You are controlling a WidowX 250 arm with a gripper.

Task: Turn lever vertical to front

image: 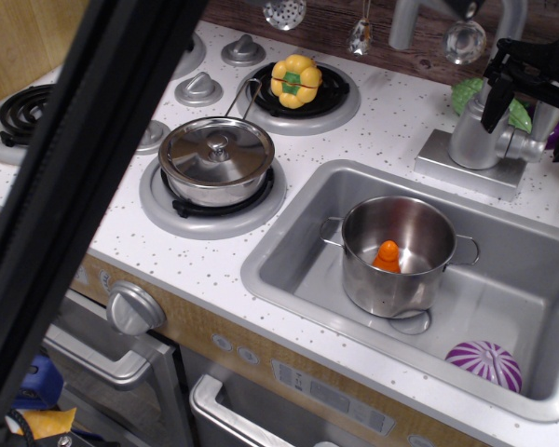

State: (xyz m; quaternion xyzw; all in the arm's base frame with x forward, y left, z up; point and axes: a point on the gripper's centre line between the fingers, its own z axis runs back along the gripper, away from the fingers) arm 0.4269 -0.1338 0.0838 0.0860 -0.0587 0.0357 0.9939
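Contact is not confirmed: the gripper [531,88], jaws apparently spread though partly cropped, is positioned over the faucet body [480,135] at far right, where the lever [533,144] is seen unturned, so rotation is judged outstanding.

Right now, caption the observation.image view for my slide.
Black claw at the faucet's side lever; pot holding an orange piece sits in the sink.

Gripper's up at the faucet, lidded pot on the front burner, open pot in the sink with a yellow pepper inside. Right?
Not quite. In the observation.image view the open pot in the sink holds a small orange item; the yellow pepper sits on the back burner. The rest holds.
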